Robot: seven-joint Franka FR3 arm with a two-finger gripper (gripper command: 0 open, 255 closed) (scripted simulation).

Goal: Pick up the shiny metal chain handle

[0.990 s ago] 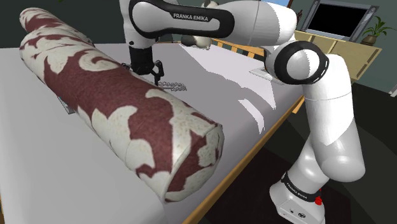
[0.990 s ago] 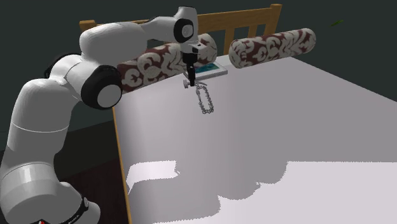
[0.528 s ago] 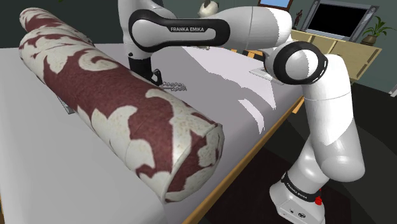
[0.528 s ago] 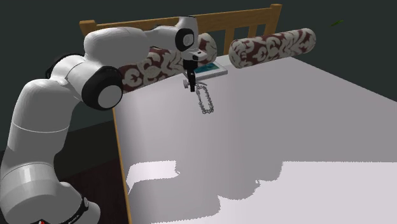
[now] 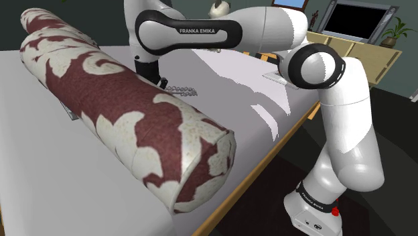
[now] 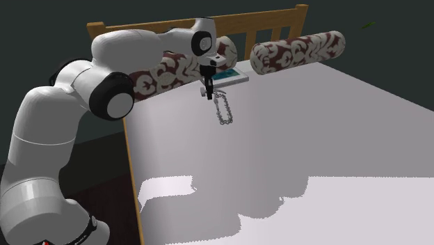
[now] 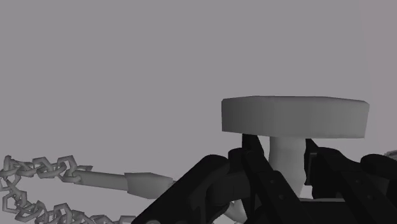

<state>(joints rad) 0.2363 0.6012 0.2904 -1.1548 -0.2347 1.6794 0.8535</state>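
**A:** Looking along the black two-finger gripper (image 7: 286, 167), we find its fingers (image 7: 216, 179) clasping the pale stem of the grey, disc-topped chain handle (image 7: 294, 118) on the grey bed (image 6: 313, 125).

**B:** We fear a quick lift: trailing links (image 7: 38, 169) could swing and tug it loose.

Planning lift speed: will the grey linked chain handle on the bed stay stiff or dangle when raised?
Probably dangles: the grey linked chain handle lies as loose, curled links. Its disc-topped knob, clasped by the black gripper, looks rigid; the tail may swing.
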